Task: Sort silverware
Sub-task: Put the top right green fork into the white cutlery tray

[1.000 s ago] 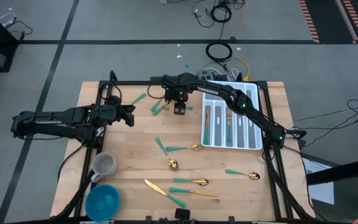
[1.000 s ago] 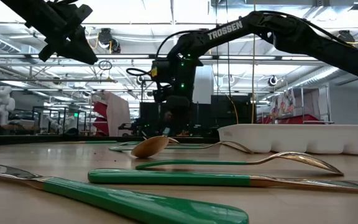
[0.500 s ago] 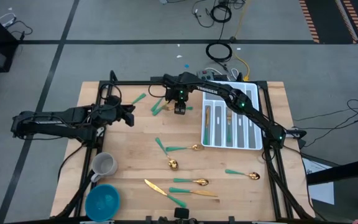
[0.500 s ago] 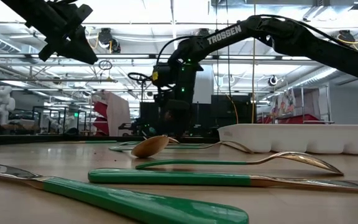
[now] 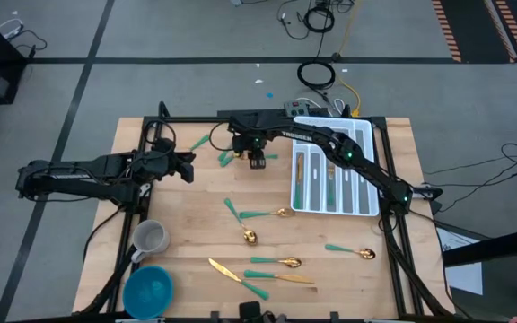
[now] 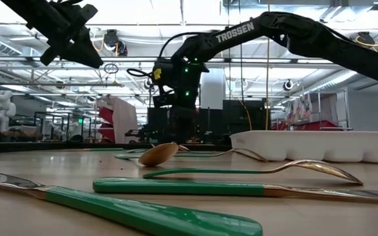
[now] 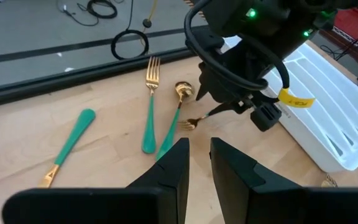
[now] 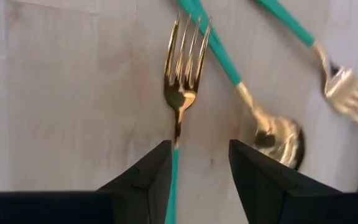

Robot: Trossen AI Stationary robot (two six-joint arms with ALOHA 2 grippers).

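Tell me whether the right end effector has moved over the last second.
Yes. In the high view the right end effector has shifted slightly left, away from the white tray, toward the forks at the table's far edge.

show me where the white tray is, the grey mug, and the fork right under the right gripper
tray (image 5: 369, 170), high view, its right rim.
mug (image 5: 152, 239), high view, its rim.
fork (image 8: 185, 68), right wrist view, its gold head between the tines and the neck.
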